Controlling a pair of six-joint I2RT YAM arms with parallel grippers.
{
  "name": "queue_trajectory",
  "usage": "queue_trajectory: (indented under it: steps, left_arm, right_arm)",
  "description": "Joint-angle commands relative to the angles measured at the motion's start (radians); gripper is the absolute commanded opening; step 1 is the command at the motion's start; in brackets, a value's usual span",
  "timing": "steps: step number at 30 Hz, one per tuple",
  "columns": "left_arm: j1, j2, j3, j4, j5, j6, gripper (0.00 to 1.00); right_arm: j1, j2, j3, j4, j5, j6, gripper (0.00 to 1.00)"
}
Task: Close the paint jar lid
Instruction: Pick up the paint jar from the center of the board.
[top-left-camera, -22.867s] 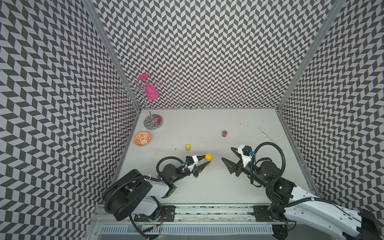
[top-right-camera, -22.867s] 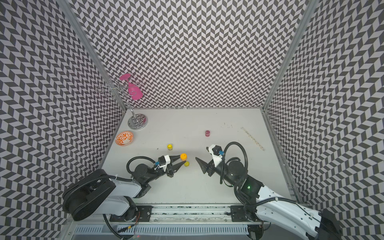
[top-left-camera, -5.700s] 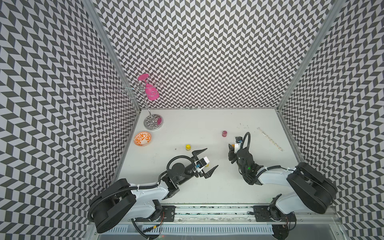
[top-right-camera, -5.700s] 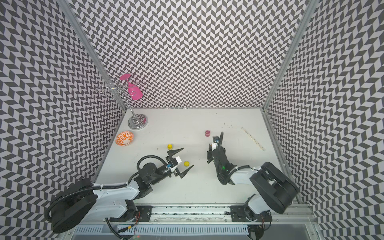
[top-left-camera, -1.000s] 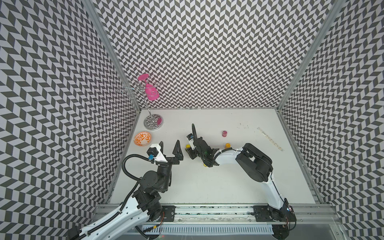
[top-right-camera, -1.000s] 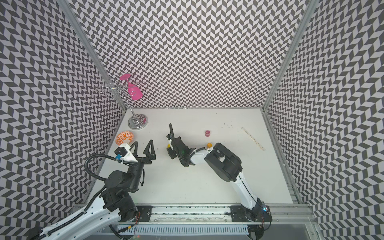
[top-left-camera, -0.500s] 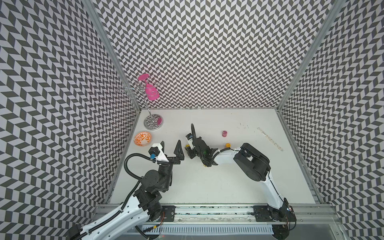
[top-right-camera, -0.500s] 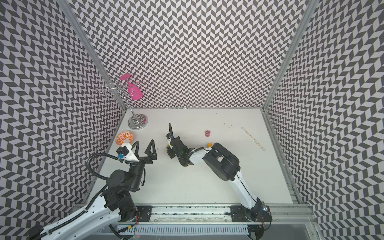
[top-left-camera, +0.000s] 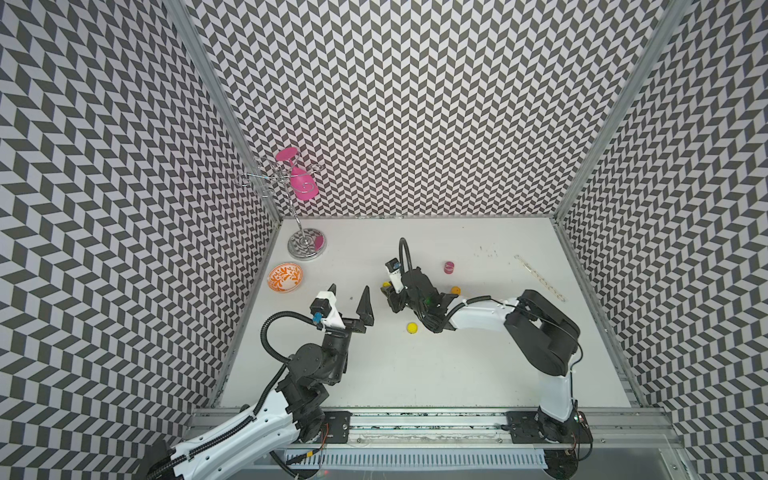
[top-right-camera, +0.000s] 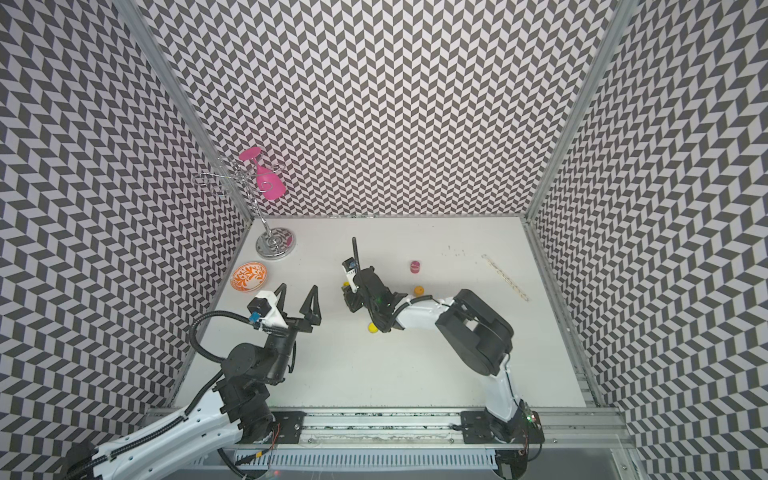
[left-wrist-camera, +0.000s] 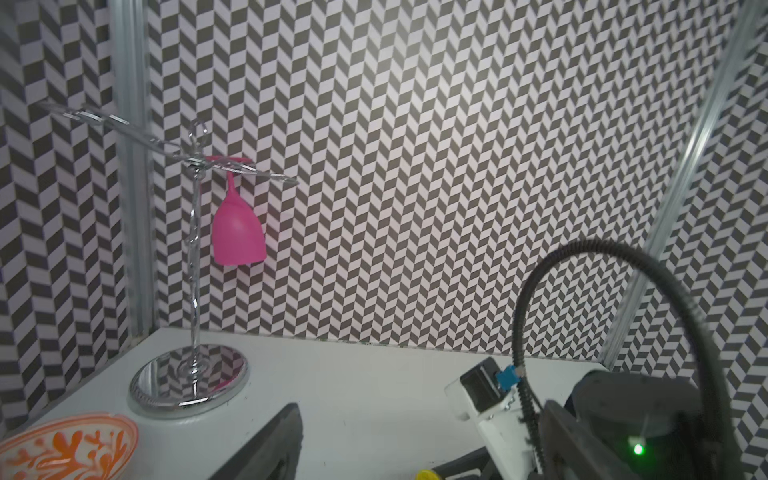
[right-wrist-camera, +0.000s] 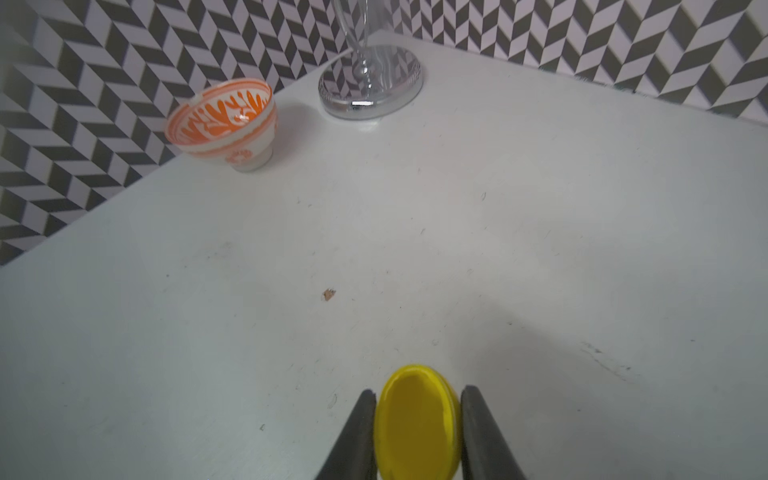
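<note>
Standing rack: chrome wire with a round mirrored base, upper left of the table in both top views.
Glass: smooth pink goblet, hanging upside down from the rack.
Bowl: glazed white with an orange leaf pattern, footed, just below the rack's base.
Left gripper: dark, tapered, pointed fingers spread wide with nothing between them.
Table: matte white, lightly scuffed.
Paint jar: glossy yellow and round, at the bottom centre of the right wrist view and mid-table in the top views.
Right gripper: dark fingers pressed against the paint jar's two sides, pinching it.
Cap: small yellow disc, loose below the right gripper.
Magenta pot: small upright cylinder, right of centre.
Orange piece: small and round, just below the magenta pot.
</note>
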Motion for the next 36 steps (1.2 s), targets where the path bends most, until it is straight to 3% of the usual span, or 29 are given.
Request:
queue_trajectory:
  steps: [1,9,12,16,19,20,23,36]
  left_arm:
    - [0.011,0.055,-0.067,0.253,0.202,0.149,0.89]
    - [0.122,0.292,-0.197,0.611,0.641,0.251,0.86]
    - [0.149,0.451,-0.189,0.699,0.726,0.288,0.82]
    - [0.183,0.71,-0.133,0.831,0.822,0.26,0.68]
    - [0.183,0.897,-0.186,1.18,0.826,0.331,0.67]
    - [0.182,0.926,-0.175,1.172,0.818,0.368,0.66]
    - [0.177,0.968,-0.161,1.198,0.788,0.322,0.66]
    - [0.175,0.962,-0.159,1.194,0.809,0.285,0.66]
  right_arm:
    - [-0.039,-0.12,-0.047,-0.056,-0.022,0.001,0.27]
    - [-0.092,-0.336,-0.201,-0.094,-0.065,-0.024,0.27]
    - [-0.091,-0.387,-0.237,-0.081,-0.077,-0.038,0.27]
    - [-0.091,-0.467,-0.267,-0.073,-0.177,-0.078,0.26]
    - [-0.087,-0.514,-0.297,-0.034,-0.246,-0.083,0.27]
    - [-0.085,-0.519,-0.302,-0.029,-0.248,-0.082,0.28]
    - [-0.079,-0.519,-0.299,-0.036,-0.255,-0.08,0.29]
    - [-0.021,-0.491,-0.288,-0.023,-0.244,-0.092,0.29]
